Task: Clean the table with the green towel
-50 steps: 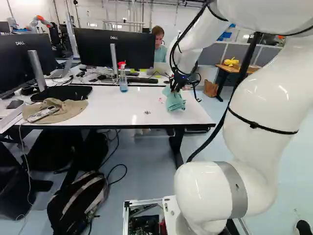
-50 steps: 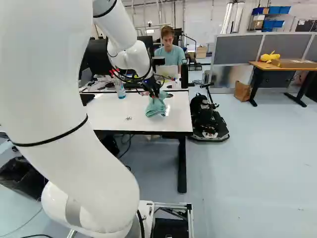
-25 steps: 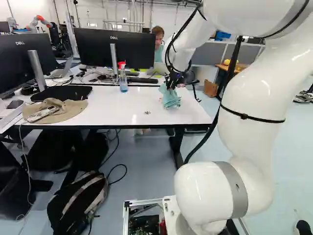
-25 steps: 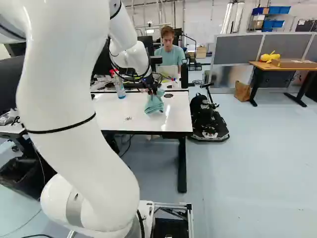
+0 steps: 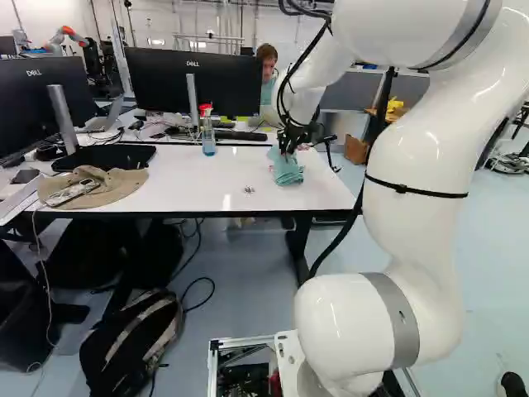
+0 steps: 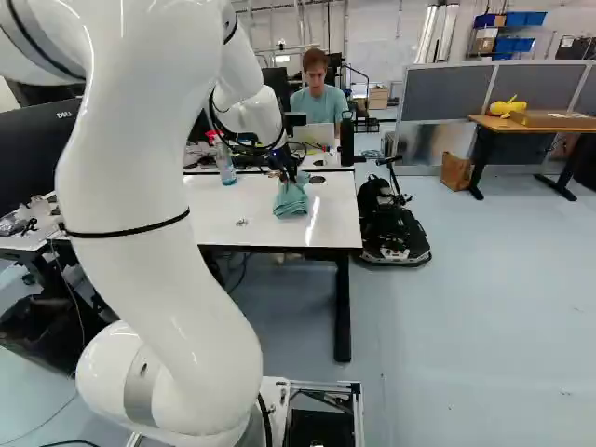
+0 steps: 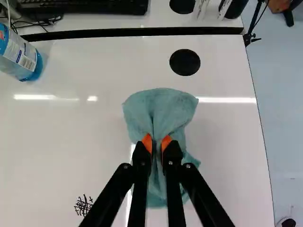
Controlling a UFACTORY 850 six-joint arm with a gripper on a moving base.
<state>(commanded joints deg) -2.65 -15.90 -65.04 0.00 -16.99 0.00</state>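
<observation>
At the right part of the white table (image 5: 178, 178), my gripper (image 5: 287, 150) points down at the green towel (image 5: 288, 171). In the wrist view the gripper (image 7: 157, 143) is shut on the towel (image 7: 161, 111), its orange pads pinching a fold from both sides. The cloth spreads out ahead of the fingers and beneath them, seemingly resting on the tabletop. A small black scribble (image 7: 83, 205) marks the table beside the gripper, apart from the towel; it also shows as a dark mark (image 6: 242, 223) in the right base view.
A spray bottle (image 5: 208, 136) stands near the table's back edge. Monitors (image 5: 195, 83), a hat (image 5: 103, 188) with a phone on it, and a keyboard (image 7: 83, 5) are around. A person (image 6: 319, 98) sits behind the table. Another robot (image 5: 66, 35) is far back.
The arm has swung, its upper links shifting left in the left base view and right in the right one. The gripped towel has moved slightly left with the gripper. The base has stayed put.
</observation>
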